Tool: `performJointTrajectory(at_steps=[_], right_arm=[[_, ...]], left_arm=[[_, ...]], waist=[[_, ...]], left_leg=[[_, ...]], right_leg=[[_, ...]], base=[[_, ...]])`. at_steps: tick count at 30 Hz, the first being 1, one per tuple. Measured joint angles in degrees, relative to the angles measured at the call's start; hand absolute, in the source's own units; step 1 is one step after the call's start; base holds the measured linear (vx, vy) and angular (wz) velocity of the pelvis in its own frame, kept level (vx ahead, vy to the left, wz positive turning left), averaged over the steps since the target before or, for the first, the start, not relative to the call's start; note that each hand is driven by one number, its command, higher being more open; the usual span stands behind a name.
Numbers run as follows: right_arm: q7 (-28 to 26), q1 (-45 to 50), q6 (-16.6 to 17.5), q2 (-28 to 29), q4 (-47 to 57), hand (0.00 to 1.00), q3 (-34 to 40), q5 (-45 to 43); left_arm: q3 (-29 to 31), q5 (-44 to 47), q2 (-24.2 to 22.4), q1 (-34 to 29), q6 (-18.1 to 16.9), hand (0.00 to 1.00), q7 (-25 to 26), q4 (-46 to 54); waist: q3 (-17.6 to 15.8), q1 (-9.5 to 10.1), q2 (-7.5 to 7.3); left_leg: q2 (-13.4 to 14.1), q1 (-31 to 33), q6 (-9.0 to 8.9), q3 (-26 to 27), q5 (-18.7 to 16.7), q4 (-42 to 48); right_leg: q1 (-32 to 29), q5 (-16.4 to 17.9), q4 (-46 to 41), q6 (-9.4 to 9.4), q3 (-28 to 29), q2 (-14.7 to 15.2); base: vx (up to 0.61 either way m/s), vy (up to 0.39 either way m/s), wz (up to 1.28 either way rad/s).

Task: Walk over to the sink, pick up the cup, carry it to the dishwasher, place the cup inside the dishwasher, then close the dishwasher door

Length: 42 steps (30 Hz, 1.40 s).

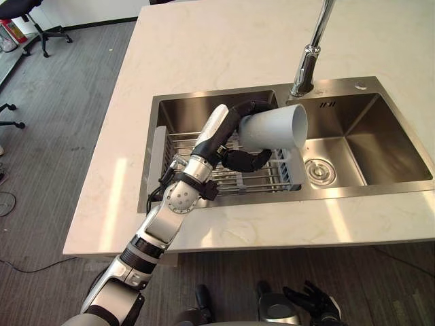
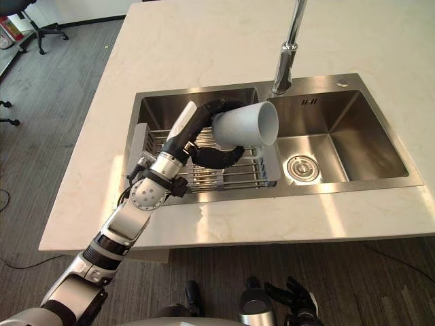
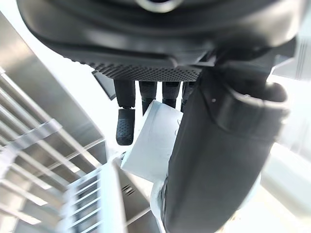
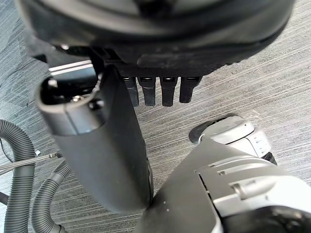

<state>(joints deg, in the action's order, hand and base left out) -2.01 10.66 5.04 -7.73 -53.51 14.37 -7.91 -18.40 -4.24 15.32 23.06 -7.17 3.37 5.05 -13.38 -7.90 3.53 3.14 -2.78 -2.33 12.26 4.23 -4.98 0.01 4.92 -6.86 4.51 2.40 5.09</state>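
Pale stone desk [image 1: 204,54] surrounds the steel sink [image 1: 380,136]. Your left hand [image 1: 248,161] is wrapped round the white cup [image 1: 275,128], holding it on its side above the wire rack [image 1: 183,146]. Watch the faucet [image 1: 309,64] just beyond the cup's rim: a careless swing out could clip it. The cup's smooth wall may also slip in that sideways grasp. Your right hand [image 1: 312,302] hangs low, relaxed and empty.

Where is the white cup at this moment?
Head views: the white cylindrical cup lies sideways in the left robot hand, above the wire rack in the left basin of the steel sink.
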Motion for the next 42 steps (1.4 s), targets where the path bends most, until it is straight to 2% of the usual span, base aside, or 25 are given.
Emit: performJointTrajectory(at_steps=[6,10,12,14,16,18,22,23,24,25,26,28,29,31,32,33,36,37,38,39,40,42], right_arm=[[0.0,1.2,0.0,0.0,0.0,0.90,0.0,0.0],[0.0,1.5,-0.4,0.4,0.0,0.90,-0.2,0.0],[0.0,2.0,-0.4,0.6,0.1,0.90,-0.6,0.0],[0.0,2.7,-0.4,1.1,1.2,0.90,-1.4,0.0],[0.1,3.0,-0.5,1.3,2.6,0.90,-1.5,0.0],[0.8,3.0,-0.5,1.4,5.7,0.90,-2.5,0.0],[2.1,2.0,-0.5,2.1,11.8,0.90,-4.0,0.0],[2.5,1.1,-0.5,2.0,12.4,0.90,-4.0,0.0],[2.9,0.5,-0.4,2.2,13.3,0.90,-4.0,0.0],[3.1,0.5,-0.4,2.4,13.9,0.90,-4.2,0.0],[3.2,1.3,-0.2,2.4,14.7,0.90,-4.8,0.0],[3.2,1.5,0.0,2.5,14.7,0.90,-5.4,0.0],[3.4,1.3,0.1,2.5,14.7,0.90,-5.9,0.0],[3.5,-0.2,0.1,2.5,14.7,0.90,-6.0,-0.1],[3.5,-1.2,0.1,2.6,14.6,0.90,-6.0,-0.6],[4.1,-1.9,0.1,2.4,14.3,0.90,-6.0,-1.3],[5.0,-2.1,0.2,2.4,13.6,0.90,-6.0,-1.8],[5.6,-2.0,0.3,2.3,13.6,0.90,-5.7,-2.1],[6.2,-1.7,0.6,2.3,13.7,0.90,-5.6,-2.1],[6.8,-1.1,0.7,1.6,13.9,0.90,-5.6,-2.2],[6.9,-0.5,0.7,1.4,14.1,0.90,-5.6,-2.2],[7.0,1.3,0.7,1.1,15.1,0.90,-5.6,-2.1]], left_arm=[[5.7,12.3,-3.2,-9.8,-0.7,0.30,1.7,4.3],[6.7,20.0,-3.8,-16.6,-1.1,0.30,1.3,6.7],[6.7,21.6,-4.7,-19.2,-1.1,0.30,1.2,6.9],[6.7,22.7,-5.1,-22.6,-1.1,0.30,1.1,8.9],[6.7,22.8,-5.3,-24.1,-1.1,0.30,1.1,10.8],[6.6,22.8,-5.8,-24.3,-1.2,0.30,1.0,14.2],[6.6,22.7,-6.9,-23.8,-2.0,0.30,1.1,19.4],[6.6,22.7,-7.4,-23.6,-2.2,0.30,1.2,19.8],[6.8,22.7,-8.0,-22.9,-2.4,0.30,1.1,19.8],[6.8,22.7,-8.1,-22.9,-2.4,0.30,1.2,19.8],[6.7,22.7,-8.1,-23.1,-2.6,0.30,1.2,19.8],[6.8,22.6,-8.4,-23.2,-3.5,0.30,1.2,19.9],[7.1,22.6,-9.1,-23.2,-3.9,0.30,1.3,20.3],[7.1,22.5,-10.1,-23.4,-3.9,0.30,1.4,21.4],[7.1,22.5,-10.2,-23.6,-4.0,0.30,1.3,22.1],[6.7,22.5,-10.7,-23.9,-3.8,0.30,1.3,22.1],[6.1,22.5,-10.7,-25.1,-3.8,0.30,1.4,22.1],[5.9,22.5,-10.7,-25.0,-3.8,0.30,1.4,22.1],[5.4,22.5,-10.9,-24.9,-3.8,0.30,1.4,22.5],[4.2,22.5,-10.9,-24.9,-3.8,0.30,1.4,22.9],[3.5,22.5,-11.0,-24.9,-3.8,0.30,1.3,23.1],[0.8,22.6,-11.0,-23.7,-3.9,0.30,0.9,23.3]], waist=[[1.8,2.03,-0.23],[2.6,3.14,-1.24],[3.8,3.80,-1.85],[4.3,4.08,-2.92],[4.2,4.24,-3.21],[4.2,5.12,-3.27],[3.9,5.74,-3.87],[3.8,6.03,-3.95],[3.2,6.73,-3.70],[3.2,6.98,-3.82],[3.2,7.60,-4.01],[3.5,8.82,-4.51],[3.7,9.84,-4.81],[3.8,11.19,-4.61],[3.8,11.29,-4.49],[2.9,11.05,-3.17],[2.8,9.99,-3.00],[2.8,9.56,-3.06],[2.6,8.69,-3.18],[2.5,8.47,-3.19],[2.6,8.45,-3.31],[3.0,7.67,-3.50]], left_leg=[[0.1,-0.5,0.08,0.9,-0.2,0.0],[0.3,-1.7,-0.02,1.9,-0.7,0.1],[0.5,-1.7,-0.02,2.7,-1.8,1.1],[1.1,-0.1,0.01,3.8,-4.4,5.7],[1.9,1.9,0.06,4.5,-6.6,10.0],[3.9,6.5,0.36,5.8,-9.6,16.6],[5.9,12.6,1.36,7.2,-12.1,23.5],[6.2,12.7,2.24,7.8,-11.9,23.2],[6.7,12.7,3.48,8.5,-11.9,23.1],[6.7,12.6,3.93,8.4,-11.9,23.2],[6.2,12.2,4.37,8.0,-11.6,23.2],[5.0,12.7,4.83,7.2,-10.7,23.3],[4.2,14.3,4.63,6.9,-9.4,23.5],[3.6,17.4,4.25,6.5,-6.9,23.3],[3.5,19.2,4.01,5.4,-5.1,22.6],[4.4,19.5,3.51,3.7,-3.4,21.9],[4.8,19.3,1.60,-0.1,-0.1,20.3],[4.1,19.3,-1.24,-2.6,2.4,18.2],[4.2,20.0,-1.70,-3.6,1.5,19.5],[4.7,20.4,1.58,-3.0,-3.5,26.9],[4.9,20.1,2.00,-2.8,-6.0,30.3],[6.8,16.1,1.33,-1.5,-12.3,37.0]], right_leg=[[0.0,0.0,-0.1,0.01,0.8,-0.2],[0.8,-0.1,0.0,0.07,1.8,-0.4],[0.8,-0.1,0.0,0.14,2.7,-0.5],[0.8,-0.2,-0.1,0.28,3.9,-0.5],[0.2,-0.6,-0.2,0.52,4.8,-0.6],[-2.4,-2.1,-0.3,1.38,6.7,-1.4],[-7.3,-5.2,-1.3,3.37,5.7,-2.0],[-7.8,-6.5,-1.0,5.01,4.5,-2.1],[-8.5,-2.9,-7.2,4.80,2.6,-1.7],[-9.4,0.3,-13.4,4.79,1.8,-1.6],[-8.9,4.9,-22.7,5.72,0.6,-1.6],[-5.4,8.8,-27.5,6.93,0.7,-2.0],[-3.2,11.0,-24.8,5.76,1.0,-2.0],[-2.3,12.4,-16.8,3.51,2.0,-2.5],[-1.4,12.6,-11.9,0.44,2.4,-3.1],[-0.6,10.6,-10.1,-2.12,1.4,-4.7],[0.2,9.5,-10.3,-3.48,-1.6,-6.2],[0.1,8.8,-10.2,-4.82,-3.6,-6.0],[-0.2,7.8,-9.9,-6.49,-6.2,-5.6],[-0.4,6.9,-9.8,-7.85,-7.8,-5.1],[-0.3,6.6,-9.8,-8.25,-8.6,-4.6],[-1.2,5.5,-9.8,-7.92,-11.5,-2.6]], base=[[0.00,-0.010,-0.06],[-0.02,-0.008,-0.13],[-0.01,-0.002,-0.27],[0.01,-0.001,-0.25],[-0.01,-0.003,-0.27],[-0.05,0.004,-0.40],[-0.12,0.065,-0.31],[-0.18,0.075,-0.23],[-0.20,0.069,-0.16],[-0.19,0.046,0.04],[-0.15,0.027,0.16],[-0.16,-0.034,0.27],[-0.18,-0.068,0.24],[-0.19,-0.089,0.20],[-0.24,-0.118,0.40],[-0.22,-0.104,0.41],[-0.23,-0.117,0.53],[-0.28,-0.123,0.82],[-0.33,-0.113,0.99],[-0.27,-0.055,0.84],[-0.21,0.016,0.69],[-0.18,0.094,0.73]])
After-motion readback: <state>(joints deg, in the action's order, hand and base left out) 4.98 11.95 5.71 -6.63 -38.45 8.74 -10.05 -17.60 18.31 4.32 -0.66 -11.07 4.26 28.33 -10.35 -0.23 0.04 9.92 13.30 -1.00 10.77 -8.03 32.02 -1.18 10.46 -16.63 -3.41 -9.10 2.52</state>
